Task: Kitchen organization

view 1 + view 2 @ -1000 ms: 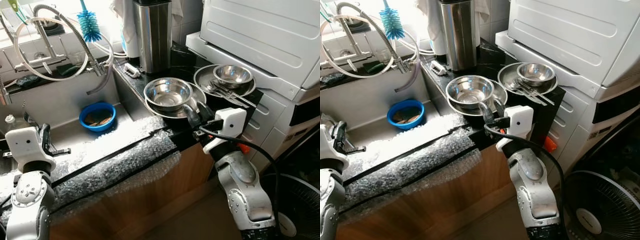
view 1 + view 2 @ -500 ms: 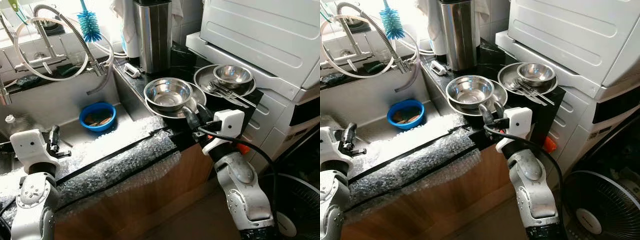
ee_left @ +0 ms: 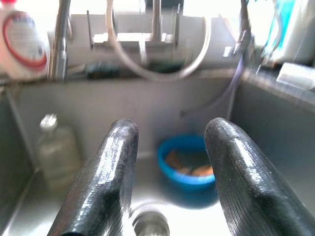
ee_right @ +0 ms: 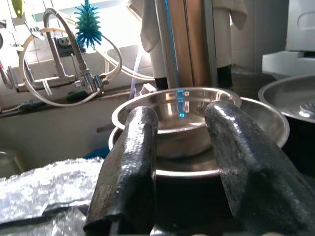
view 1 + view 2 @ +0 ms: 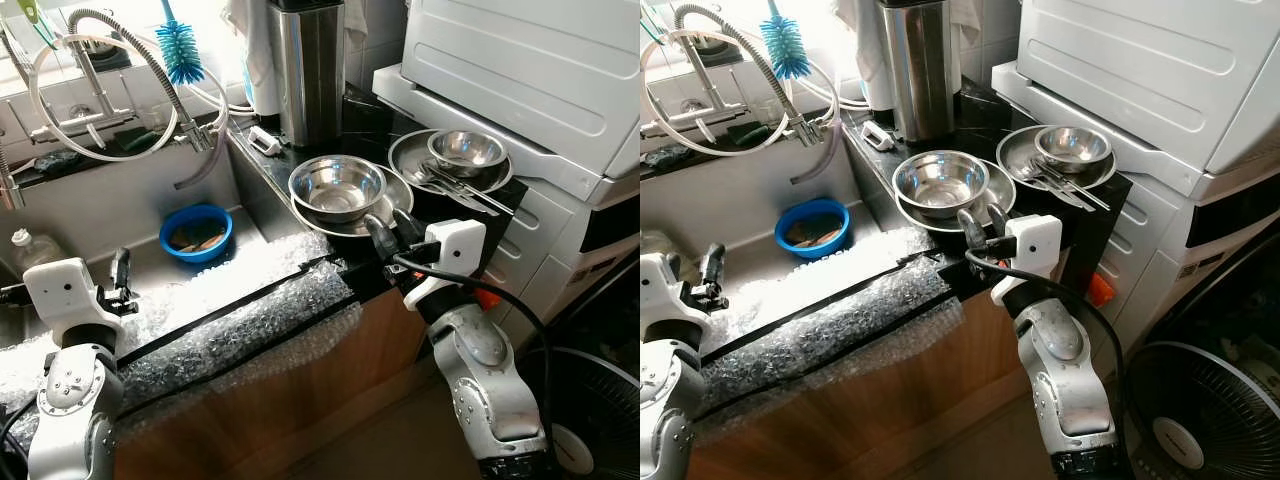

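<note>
Right gripper (image 5: 388, 229), fingers parted, before round shiny steel bowl (image 5: 337, 187).

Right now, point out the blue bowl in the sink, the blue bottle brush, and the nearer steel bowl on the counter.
blue bowl (image 5: 195, 232), left eye view, on its near rim.
bottle brush (image 5: 179, 48), left eye view, on its bristle head.
steel bowl (image 5: 337, 186), left eye view, on its inner bottom.

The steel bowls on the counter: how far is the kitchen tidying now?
Done: nothing clearly; the steel bowl sits in its pan, and the second bowl on a plate with cutlery. In hand: the right end effector, open, faces the first bowl without touching it. Left: the blue bowl in the sink, with the left end effector open above.
</note>
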`<state>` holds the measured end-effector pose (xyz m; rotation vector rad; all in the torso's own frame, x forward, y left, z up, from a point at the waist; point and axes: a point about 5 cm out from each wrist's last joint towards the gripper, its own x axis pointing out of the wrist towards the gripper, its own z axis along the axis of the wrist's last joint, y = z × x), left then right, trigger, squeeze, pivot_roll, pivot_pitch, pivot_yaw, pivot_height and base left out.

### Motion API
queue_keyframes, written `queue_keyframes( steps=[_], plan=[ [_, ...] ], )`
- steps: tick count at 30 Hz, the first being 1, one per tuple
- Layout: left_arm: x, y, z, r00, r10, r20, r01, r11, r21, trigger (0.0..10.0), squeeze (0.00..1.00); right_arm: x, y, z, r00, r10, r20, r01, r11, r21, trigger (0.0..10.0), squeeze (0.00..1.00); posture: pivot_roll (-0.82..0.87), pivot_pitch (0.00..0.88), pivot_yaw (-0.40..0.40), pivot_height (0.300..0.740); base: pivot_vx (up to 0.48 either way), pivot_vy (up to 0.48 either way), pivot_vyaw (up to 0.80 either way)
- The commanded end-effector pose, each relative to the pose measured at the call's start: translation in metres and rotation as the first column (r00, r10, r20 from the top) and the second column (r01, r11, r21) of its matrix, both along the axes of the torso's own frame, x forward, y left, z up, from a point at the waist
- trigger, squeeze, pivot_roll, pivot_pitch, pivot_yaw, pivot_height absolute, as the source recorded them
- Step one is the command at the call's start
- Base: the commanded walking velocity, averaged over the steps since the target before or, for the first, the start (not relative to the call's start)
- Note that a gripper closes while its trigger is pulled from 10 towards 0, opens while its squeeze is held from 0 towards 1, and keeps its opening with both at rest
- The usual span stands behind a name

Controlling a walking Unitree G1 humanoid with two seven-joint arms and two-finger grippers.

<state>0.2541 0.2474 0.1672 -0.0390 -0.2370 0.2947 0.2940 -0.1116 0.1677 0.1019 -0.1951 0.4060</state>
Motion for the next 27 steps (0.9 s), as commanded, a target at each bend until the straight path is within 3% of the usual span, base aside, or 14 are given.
queue_keyframes(
  steps=[1, 6, 11, 18, 27],
  plan=[
    [-0.002, 0.001, 0.022, 0.994, -0.007, 0.105, 0.004, 1.000, 0.030, 10.0, 0.00, 0.003, 0.000, 0.007, 1.000, -0.009, 0.028, 0.009, 1.000, 0.001, 10.0, 0.00, -0.13, 0.000, 0.059, 0.740, 0.000, 0.000, 0.00],
    [-0.008, -0.002, 0.037, 0.991, -0.060, 0.116, 0.044, 0.990, 0.135, 10.0, 0.00, 0.005, -0.006, 0.016, 0.998, -0.034, 0.059, 0.035, 0.999, -0.007, 10.0, 0.00, -0.13, 0.000, 0.057, 0.740, 0.000, 0.000, 0.00],
    [-0.010, -0.005, 0.032, 0.993, -0.083, 0.079, 0.068, 0.982, 0.176, 10.0, 0.00, 0.008, -0.008, 0.020, 0.997, -0.049, 0.058, 0.048, 0.999, 0.013, 10.0, 0.00, -0.13, 0.000, 0.056, 0.740, 0.000, 0.000, 0.00],
    [-0.015, -0.025, 0.013, 0.988, -0.143, 0.049, 0.134, 0.978, 0.163, 10.0, 0.00, 0.008, -0.014, 0.011, 0.995, -0.080, 0.051, 0.081, 0.997, -0.013, 10.0, 0.00, -0.14, 0.000, 0.051, 0.740, 0.000, 0.000, 0.00],
    [-0.014, -0.025, 0.002, 0.992, -0.118, 0.048, 0.110, 0.983, 0.144, 10.0, 0.00, 0.005, -0.035, -0.008, 0.987, -0.163, 0.010, 0.164, 0.985, -0.046, 10.0, 0.00, -0.14, 0.000, 0.045, 0.740, 0.000, 0.000, 0.00]
  ],
)
